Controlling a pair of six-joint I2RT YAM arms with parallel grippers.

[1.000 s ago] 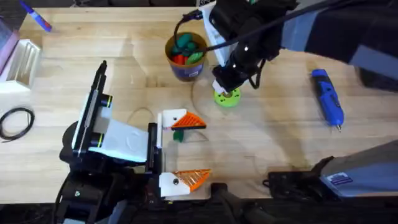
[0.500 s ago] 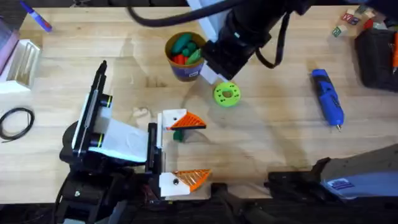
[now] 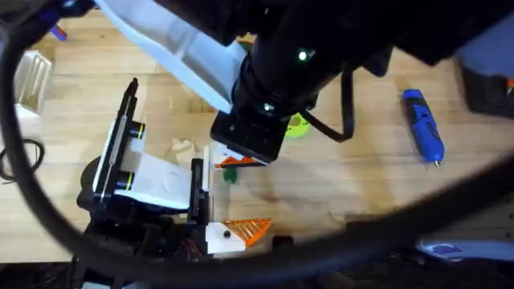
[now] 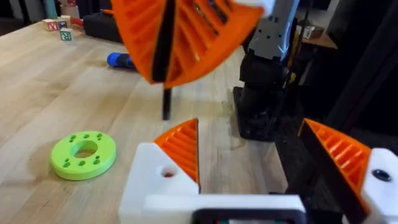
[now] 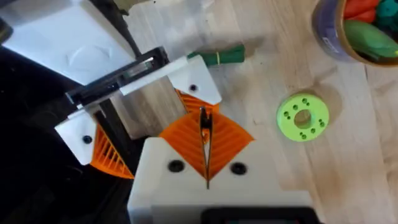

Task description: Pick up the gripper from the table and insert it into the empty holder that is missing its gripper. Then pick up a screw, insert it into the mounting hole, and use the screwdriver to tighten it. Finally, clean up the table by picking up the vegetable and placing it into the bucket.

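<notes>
My left gripper [image 3: 241,194] lies open on the table, both white blocks carrying orange wedges. The far block [image 5: 194,86] shows a mounting hole [image 5: 193,88]. I cannot tell which block is the holder or which wedge is the task's gripper. My right gripper [image 5: 205,140] hovers over that far block, orange pads shut on a thin dark screw [image 4: 166,104] that hangs down. The dark green vegetable [image 5: 224,56] lies just beyond the block. The bucket [image 5: 329,37] stands farther back. The blue screwdriver [image 3: 423,124] lies at the right.
A bright green disc [image 5: 302,116] lies between the bucket and the left gripper. The right arm [image 3: 281,72] spans the middle of the overhead view, large and dark. A black cable loop [image 3: 16,156] and a white rack [image 3: 28,76] sit at the far left.
The right arm left the green disc, rose under the camera and swung toward the left gripper's far block. It now covers the bucket in the overhead view. The left arm has not moved.
</notes>
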